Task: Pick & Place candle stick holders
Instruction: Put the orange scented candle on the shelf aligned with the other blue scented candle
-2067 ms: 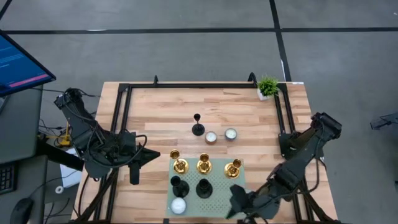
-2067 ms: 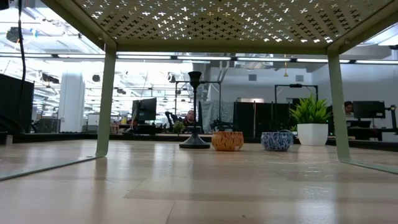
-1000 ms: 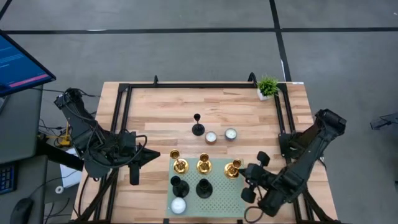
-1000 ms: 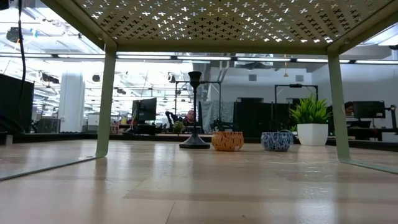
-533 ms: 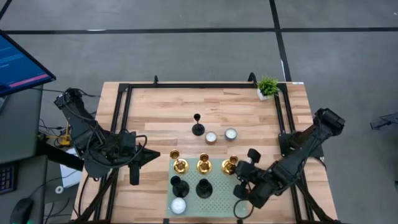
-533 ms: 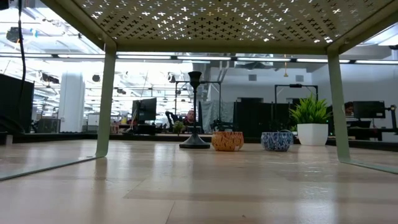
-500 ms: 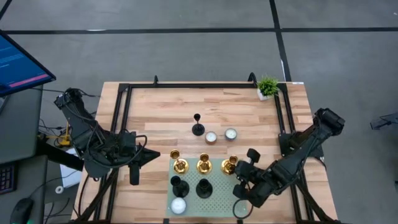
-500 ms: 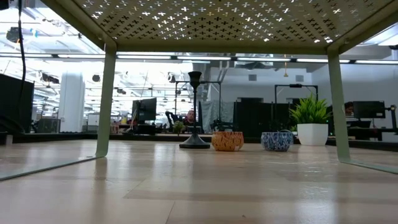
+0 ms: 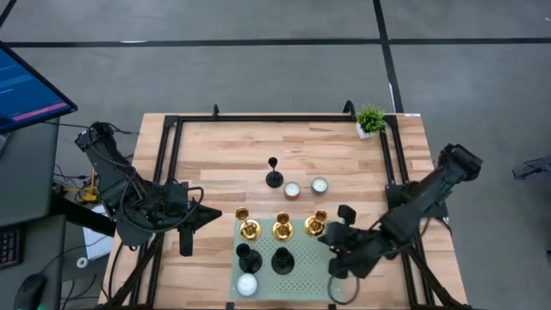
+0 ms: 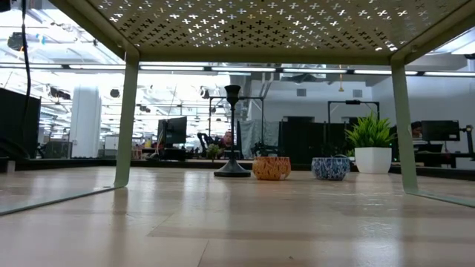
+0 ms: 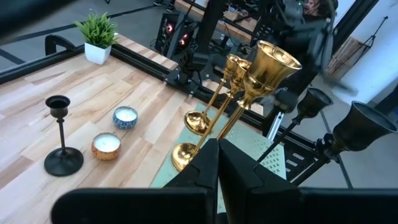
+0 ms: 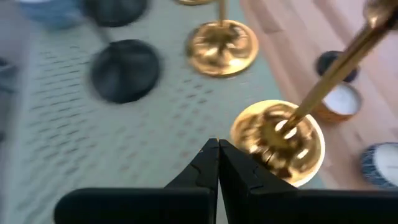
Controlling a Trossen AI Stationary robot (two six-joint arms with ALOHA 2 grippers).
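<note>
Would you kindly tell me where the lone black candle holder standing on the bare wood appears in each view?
High view: black candle holder at table centre, behind the green perforated stand.
Low view: it stands mid-picture, left of the orange candle cup.
Left wrist view: far left, next to that cup.
Right wrist view: its base shows at the upper right, just beyond the orange candle cup.
Shared landmark: the orange candle cup beside it.

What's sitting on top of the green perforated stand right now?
On the green perforated stand: three gold candle stick holders, two black candle stick holders and a white candle. The right gripper covers part of its right side.
</note>
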